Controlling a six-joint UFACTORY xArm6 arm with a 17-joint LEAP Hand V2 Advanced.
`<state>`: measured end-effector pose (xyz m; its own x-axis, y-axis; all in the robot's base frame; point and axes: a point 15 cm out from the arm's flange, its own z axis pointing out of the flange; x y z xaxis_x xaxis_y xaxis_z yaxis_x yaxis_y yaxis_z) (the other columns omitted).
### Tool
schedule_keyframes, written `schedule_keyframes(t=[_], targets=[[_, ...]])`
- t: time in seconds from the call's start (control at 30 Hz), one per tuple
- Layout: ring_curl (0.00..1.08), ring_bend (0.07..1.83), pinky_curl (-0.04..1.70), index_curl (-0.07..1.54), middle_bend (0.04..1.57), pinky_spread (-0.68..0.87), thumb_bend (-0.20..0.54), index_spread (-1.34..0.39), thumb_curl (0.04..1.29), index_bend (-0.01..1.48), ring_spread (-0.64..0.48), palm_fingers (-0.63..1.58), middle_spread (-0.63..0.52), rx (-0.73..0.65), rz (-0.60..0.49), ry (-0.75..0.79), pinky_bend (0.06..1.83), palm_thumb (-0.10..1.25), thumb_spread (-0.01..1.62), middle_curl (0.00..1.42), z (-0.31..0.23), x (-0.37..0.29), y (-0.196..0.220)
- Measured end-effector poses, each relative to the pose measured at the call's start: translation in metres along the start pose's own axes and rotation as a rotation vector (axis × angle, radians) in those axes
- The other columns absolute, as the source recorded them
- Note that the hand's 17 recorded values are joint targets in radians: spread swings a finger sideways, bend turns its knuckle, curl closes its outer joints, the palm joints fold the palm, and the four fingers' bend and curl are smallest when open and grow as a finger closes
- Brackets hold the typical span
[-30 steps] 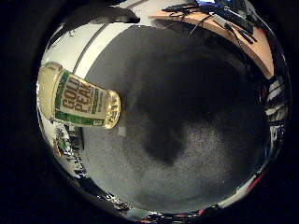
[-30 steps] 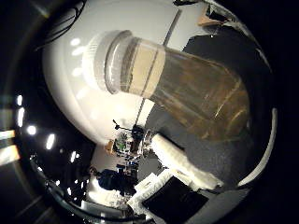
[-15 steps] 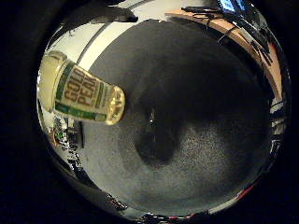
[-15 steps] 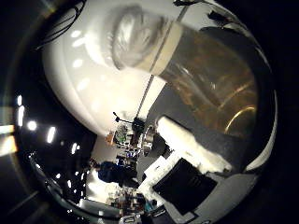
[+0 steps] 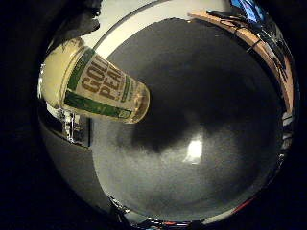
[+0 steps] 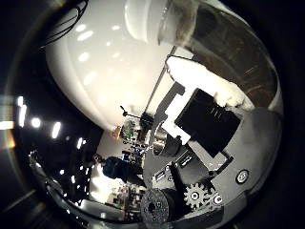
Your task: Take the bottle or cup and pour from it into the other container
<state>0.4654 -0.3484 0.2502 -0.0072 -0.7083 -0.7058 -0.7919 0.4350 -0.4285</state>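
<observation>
1. I hold a clear bottle (image 6: 224,52) of amber liquid close against my palm; its white cap end points toward a pale wall (image 6: 105,71).
2. My hand (image 6: 205,119) is closed on it: a white fingertip (image 6: 205,81) presses against the bottle's side, with black and geared parts of me below it.
3. The little-finger view shows a green-labelled, pale yellow bottle in my hand, above a dark grey carpeted surface (image 5: 201,182).
4. A dark shadow (image 5: 168,129) lies on the surface beyond the bottle, and a small bright patch (image 5: 194,149) shows past the shadow.
5. Along the surface's far edge runs a wooden tabletop (image 5: 254,43).
6. Beyond the surface's near edge, a white band of floor or wall meets the room.
7. The thumb-side view shows a cluttered room (image 6: 128,157) well away, with ceiling lights (image 6: 45,126) at the margin.
</observation>
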Motion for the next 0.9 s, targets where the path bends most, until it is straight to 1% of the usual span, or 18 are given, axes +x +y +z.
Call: schedule_keyframes(t=[0.13,0.17,0.27,0.43,0.53,0.6,0.83,0.9], targets=[[0.58,1.36,0.39,0.84,1.2,-0.22,-0.005,-0.27,0.58,1.01,-0.2,1.15,-0.17,-0.003,0.0,-0.014,1.54,1.05,0.89,0.79,0.005,-0.003,0.001],[0.59,1.37,0.41,0.85,1.22,-0.21,0.003,-0.26,0.59,1.04,-0.2,1.14,-0.17,-0.007,-0.009,-0.017,1.56,1.09,0.88,0.8,0.008,-0.004,0.001],[0.63,1.4,0.46,0.86,1.26,-0.19,-0.006,-0.23,0.65,1.1,-0.21,1.11,-0.16,-0.018,-0.034,-0.03,1.59,1.14,0.87,0.83,0.012,-0.011,0.001],[0.68,1.38,0.52,0.86,1.3,-0.17,-0.014,-0.21,0.72,1.14,-0.21,1.09,-0.15,-0.045,-0.078,-0.038,1.59,1.13,0.82,0.84,0.014,-0.043,-0.008],[0.71,1.37,0.55,0.86,1.31,-0.17,-0.014,-0.2,0.75,1.14,-0.22,1.09,-0.15,-0.103,-0.16,-0.018,1.58,1.13,0.81,0.84,0.025,-0.081,-0.013],[0.73,1.36,0.57,0.86,1.32,-0.17,-0.012,-0.2,0.77,1.15,-0.22,1.09,-0.14,-0.131,-0.205,0.018,1.57,1.13,0.8,0.84,0.021,-0.101,-0.016],[0.77,1.34,0.63,0.85,1.33,-0.17,-0.017,-0.2,0.82,1.15,-0.23,1.09,-0.14,-0.234,-0.292,0.152,1.54,1.1,0.74,0.83,0.0,-0.149,-0.01],[0.78,1.34,0.64,0.85,1.33,-0.17,-0.014,-0.2,0.83,1.15,-0.23,1.1,-0.13,-0.268,-0.325,0.182,1.53,1.11,0.73,0.83,0.002,-0.165,-0.008]])
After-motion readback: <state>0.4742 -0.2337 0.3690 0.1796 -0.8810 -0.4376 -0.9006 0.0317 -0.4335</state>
